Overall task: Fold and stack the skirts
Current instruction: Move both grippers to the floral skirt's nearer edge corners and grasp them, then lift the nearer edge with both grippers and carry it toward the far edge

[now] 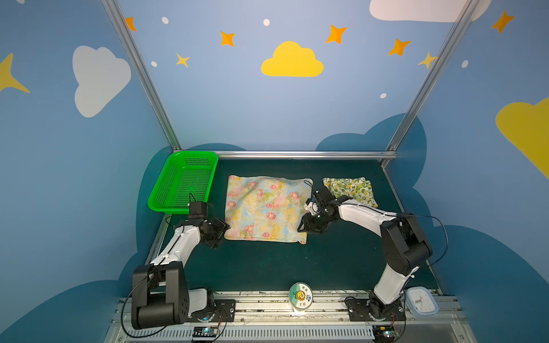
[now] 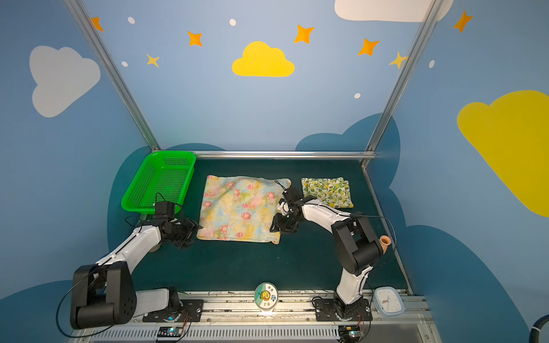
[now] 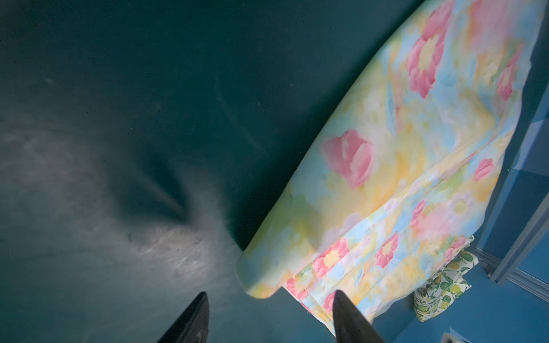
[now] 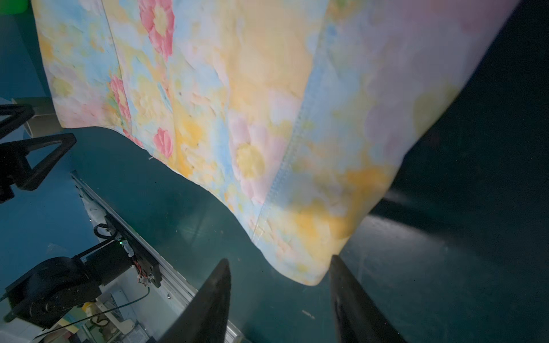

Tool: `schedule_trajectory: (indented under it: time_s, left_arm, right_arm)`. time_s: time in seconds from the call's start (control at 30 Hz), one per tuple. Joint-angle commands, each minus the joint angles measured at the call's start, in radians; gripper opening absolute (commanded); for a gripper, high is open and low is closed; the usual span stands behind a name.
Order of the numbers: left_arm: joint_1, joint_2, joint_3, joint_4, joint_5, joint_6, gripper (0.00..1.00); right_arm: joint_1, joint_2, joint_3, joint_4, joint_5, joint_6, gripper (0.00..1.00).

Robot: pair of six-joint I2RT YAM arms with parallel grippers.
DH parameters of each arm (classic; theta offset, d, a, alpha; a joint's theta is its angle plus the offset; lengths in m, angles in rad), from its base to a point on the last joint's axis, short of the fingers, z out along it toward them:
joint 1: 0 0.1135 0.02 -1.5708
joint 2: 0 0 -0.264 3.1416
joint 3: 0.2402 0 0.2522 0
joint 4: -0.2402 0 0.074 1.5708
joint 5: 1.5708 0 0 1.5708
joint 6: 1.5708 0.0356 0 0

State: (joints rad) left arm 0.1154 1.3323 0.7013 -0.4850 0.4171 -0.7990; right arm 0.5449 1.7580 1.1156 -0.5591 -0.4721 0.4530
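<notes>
- Left claw [image 3: 271, 292]: spread, empty; flowered skirt [image 1: 264, 205] corner just ahead.
- Right claw [image 4: 279, 258]: spread, empty; other near corner just ahead.
- Lemon skirt [image 1: 350, 188]: folded, beyond Right claw.
- Corners should be pinched together, lifted evenly.

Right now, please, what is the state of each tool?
Left tool: open, holding nothing, near a corner of the floral skirt.
Right tool: open, holding nothing.

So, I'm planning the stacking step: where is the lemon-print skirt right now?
In both top views the lemon-print skirt lies folded at the far right of the green mat, just right of the floral skirt and apart from it.
</notes>
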Motion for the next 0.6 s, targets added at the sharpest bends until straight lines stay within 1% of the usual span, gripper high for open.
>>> schedule_trajectory:
  time_s: [0.0, 0.17, 0.37, 0.43, 0.57]
  left_arm:
    - [0.001, 0.022, 0.003, 0.066, 0.032, 0.032, 0.64]
    - [0.000, 0.040, 0.004, 0.068, -0.006, 0.057, 0.59]
    - [0.000, 0.057, 0.011, 0.043, -0.031, 0.095, 0.58]
    - [0.000, 0.054, -0.003, 0.060, -0.034, 0.094, 0.57]
    - [-0.003, 0.055, -0.030, 0.091, -0.040, 0.087, 0.50]
  right_arm:
    - [0.002, -0.055, -0.034, 0.021, -0.044, 0.046, 0.53]
    - [0.001, -0.085, -0.085, 0.063, -0.082, 0.077, 0.53]
    - [0.001, -0.088, -0.105, 0.074, -0.096, 0.086, 0.53]
    - [0.000, -0.088, -0.111, 0.082, -0.108, 0.091, 0.53]
    - [-0.002, -0.086, -0.121, 0.090, -0.107, 0.101, 0.53]
